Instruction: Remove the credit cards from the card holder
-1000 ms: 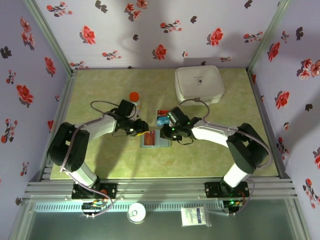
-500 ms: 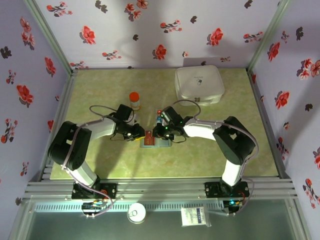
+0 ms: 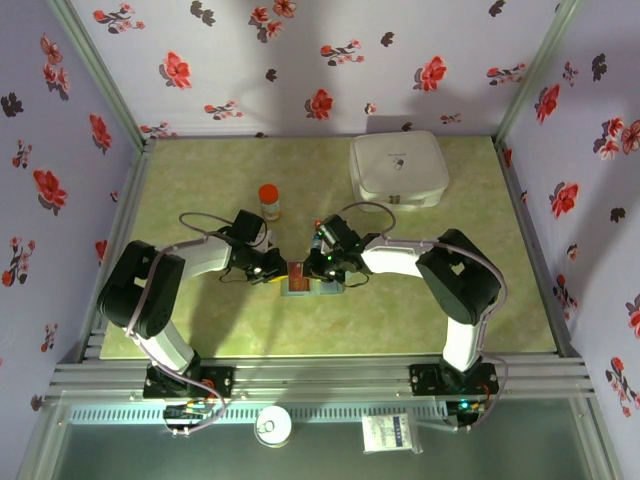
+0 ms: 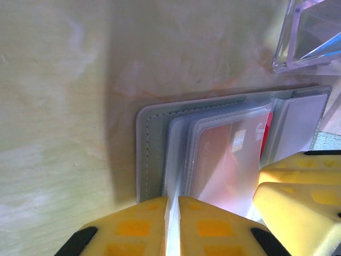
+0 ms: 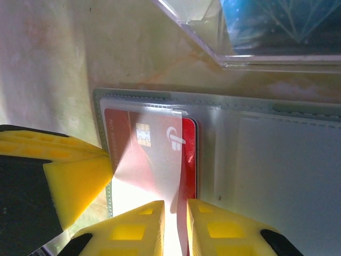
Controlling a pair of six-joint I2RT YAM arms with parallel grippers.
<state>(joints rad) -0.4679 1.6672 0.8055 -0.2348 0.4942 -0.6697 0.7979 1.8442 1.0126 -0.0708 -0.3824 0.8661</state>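
The grey-blue card holder (image 3: 312, 284) lies open on the table between both arms. My left gripper (image 4: 173, 213) is shut on a clear sleeve at the card holder's (image 4: 152, 154) left panel. A red credit card (image 5: 189, 154) with a chip lies in that sleeve, its right edge sticking out. My right gripper (image 5: 176, 224) is closed to a narrow gap over the lifted sleeve flap and the red card's edge. The left gripper's yellow fingers (image 5: 72, 178) show beside it. Blue credit cards (image 5: 277, 18) sit in a clear stand just beyond the holder.
A white rounded box (image 3: 398, 168) stands at the back right. An orange-capped bottle (image 3: 269, 200) is behind the left gripper (image 3: 276, 271). The clear stand (image 3: 322, 240) is close behind the right gripper (image 3: 322, 268). Flowered walls enclose the table.
Both grippers have come in low onto the card holder and narrowed. The right arm has folded leftward; the left fingers have closed on the sleeve.
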